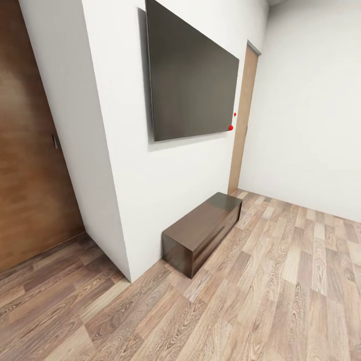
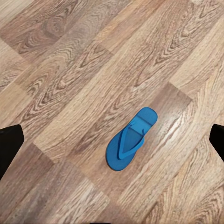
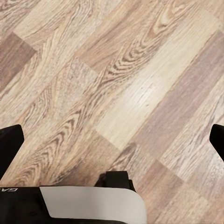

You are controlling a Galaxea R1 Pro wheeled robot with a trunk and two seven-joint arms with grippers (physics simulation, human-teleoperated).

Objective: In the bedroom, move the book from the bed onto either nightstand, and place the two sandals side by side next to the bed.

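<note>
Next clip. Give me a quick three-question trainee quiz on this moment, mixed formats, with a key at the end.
1. True or false: the blue sandal in the left wrist view lies flat on the wood-plank floor, straps up.
2. What hangs on the white wall in the head view? A) a mirror B) a dark flat screen C) a bookshelf
3. Fill in: the left hand is ___, its fingers spread at the picture's edges with nothing between them.

Key
1. True: one sandal, alone on the planks.
2. B: it hangs above a low dark-brown cabinet.
3. open: the right hand looks the same over bare floor.
</note>
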